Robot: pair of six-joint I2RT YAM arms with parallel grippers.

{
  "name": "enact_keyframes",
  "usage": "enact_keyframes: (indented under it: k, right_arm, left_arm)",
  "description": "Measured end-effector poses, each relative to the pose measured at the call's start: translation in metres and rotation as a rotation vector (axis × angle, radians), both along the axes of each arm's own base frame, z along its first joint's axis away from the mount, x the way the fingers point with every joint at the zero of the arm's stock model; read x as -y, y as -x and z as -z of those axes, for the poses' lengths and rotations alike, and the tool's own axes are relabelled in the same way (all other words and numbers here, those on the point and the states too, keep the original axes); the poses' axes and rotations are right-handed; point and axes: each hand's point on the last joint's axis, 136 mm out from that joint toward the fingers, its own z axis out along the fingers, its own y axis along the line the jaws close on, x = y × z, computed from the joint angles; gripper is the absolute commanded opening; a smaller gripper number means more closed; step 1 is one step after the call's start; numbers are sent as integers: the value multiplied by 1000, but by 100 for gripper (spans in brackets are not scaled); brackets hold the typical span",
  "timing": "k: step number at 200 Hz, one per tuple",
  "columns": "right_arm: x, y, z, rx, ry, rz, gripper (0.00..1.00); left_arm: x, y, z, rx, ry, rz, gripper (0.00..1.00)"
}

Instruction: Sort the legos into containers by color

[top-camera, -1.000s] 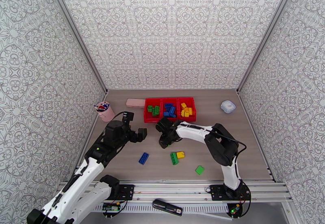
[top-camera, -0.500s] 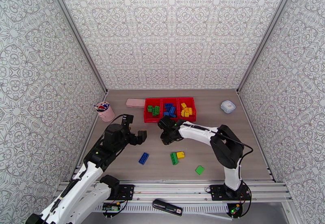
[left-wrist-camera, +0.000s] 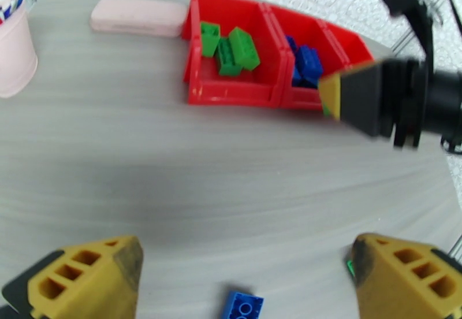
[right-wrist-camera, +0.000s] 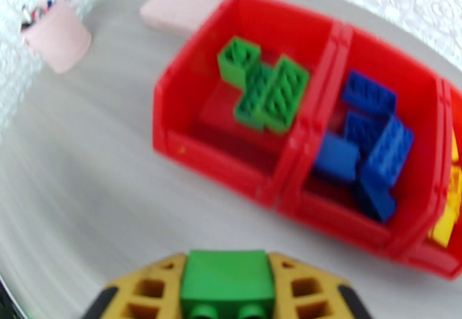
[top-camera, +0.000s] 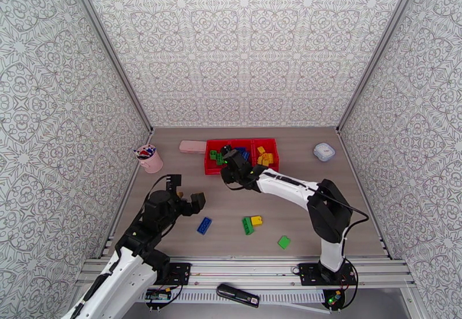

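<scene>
1. Bright, even light from above; shadows soft and faint.
2. Top view sharp throughout.
3. Wrist views blurred and bowed at the edges: table [right-wrist-camera: 63, 164] streaked, bins [right-wrist-camera: 213, 164] soft.

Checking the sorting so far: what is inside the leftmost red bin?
The leftmost red bin holds only green legos, piled toward its far side. Its near wall covers some floor.
</scene>
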Motion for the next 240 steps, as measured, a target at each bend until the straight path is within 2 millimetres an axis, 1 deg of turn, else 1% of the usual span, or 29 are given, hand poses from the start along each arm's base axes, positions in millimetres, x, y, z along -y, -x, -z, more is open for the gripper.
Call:
enact_keyframes:
  k: [20, 37, 57, 86, 102, 110, 130, 142, 155, 166, 179, 196, 210, 227, 240]
  right_arm:
    - [-10, -27, -6, 23, -40, 24, 16]
    - [-16, -48, -3, 41, -49, 37, 16]
    - [-20, -67, 5, 57, -31, 52, 17]
    - [-30, -93, 10, 86, -22, 69, 18]
    - [-37, -106, 14, 99, -21, 74, 21]
    - [-39, -112, 16, 101, -17, 77, 25]
    - [-43, -124, 18, 108, -3, 87, 47]
    - [-42, -126, 18, 108, 15, 86, 59]
    - [-39, -124, 17, 104, 30, 84, 68]
    - [-35, -121, 15, 97, 33, 87, 73]
    - [-25, -109, 13, 75, 48, 81, 76]
    - [-2, -81, 10, 43, 67, 74, 77]
    - [20, -56, 0, 30, 58, 79, 79]
    - [52, -22, -15, 21, 36, 96, 80]
    - [76, 4, -22, 7, 21, 112, 80]
  left_arm:
    - [-1, -4, 15, -55, -30, -14, 100]
    - [-1, -5, 25, -82, -66, -21, 100]
    - [-3, -6, 26, -70, -101, -23, 100]
    - [-2, -12, 24, -61, -145, -2, 100]
    - [1, -15, 23, -65, -161, 17, 100]
    - [2, -16, 22, -64, -164, 29, 100]
    - [5, -18, 21, -63, -166, 42, 100]
    - [8, -20, 23, -70, -170, 54, 100]
    - [11, -21, 29, -89, -181, 76, 100]
    - [14, -23, 31, -100, -189, 92, 100]
    - [18, -24, 31, -100, -194, 120, 100]
    - [27, -23, 22, -66, -195, 176, 100]
    - [35, -22, 9, -13, -186, 226, 100]
    - [45, -19, -7, 59, -168, 281, 100]
    - [53, -18, -17, 104, -154, 322, 100]
